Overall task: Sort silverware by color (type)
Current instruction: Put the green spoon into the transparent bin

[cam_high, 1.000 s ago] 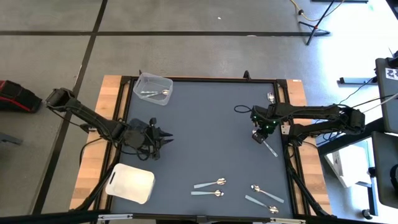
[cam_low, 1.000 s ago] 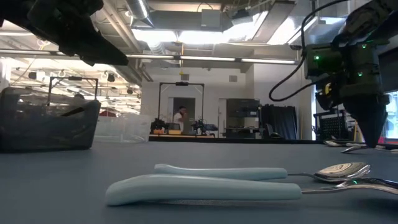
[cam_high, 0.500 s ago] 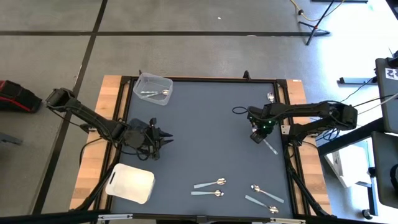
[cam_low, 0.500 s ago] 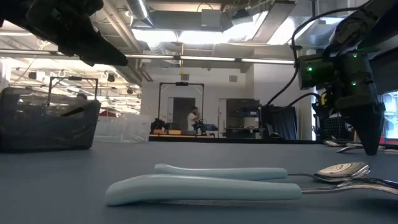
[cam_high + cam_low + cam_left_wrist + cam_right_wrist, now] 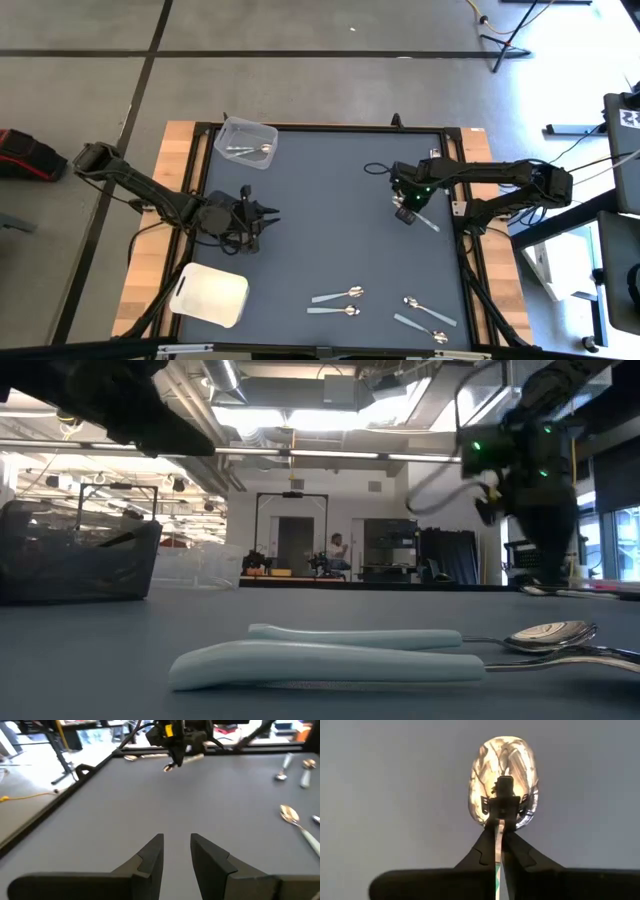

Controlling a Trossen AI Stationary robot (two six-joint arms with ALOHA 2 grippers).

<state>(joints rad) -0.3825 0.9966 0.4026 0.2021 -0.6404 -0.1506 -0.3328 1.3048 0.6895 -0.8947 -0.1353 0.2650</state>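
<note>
High view: right gripper (image 5: pixel 404 213) sits over the right-centre of the dark surface (image 5: pixel 330 200), its fingers (image 5: pixel 485 852) clamped on a spoon (image 5: pixel 424 220) with a pale blue handle; handle sticks out to the right of the gripper. Right wrist view shows the shiny bowl (image 5: pixel 503 780) of that spoon just past the fingertips, thin handle pinched between them, grey surface behind. In the left wrist view the spoon hangs clear of the surface. Left gripper (image 5: pixel 265 214) waits at the left side of the surface, fingers (image 5: pixel 150 852) partly apart, nothing between them. Clear tub (image 5: pixel 246 142) at the far left corner holds a couple of silver spoons (image 5: pixel 262 150). White tray (image 5: pixel 208 294) at the near left corner. Four more blue-handled spoons lie near the front edge: a pair (image 5: pixel 338 296) at centre-right, one just behind the other, and two more (image 5: pixel 428 313) further right. One more silver spoon (image 5: pixel 436 156) lies by the far right edge of the frame. Low view: two blue handles (image 5: pixel 330 658) close to the camera, bowls pointing right.
</note>
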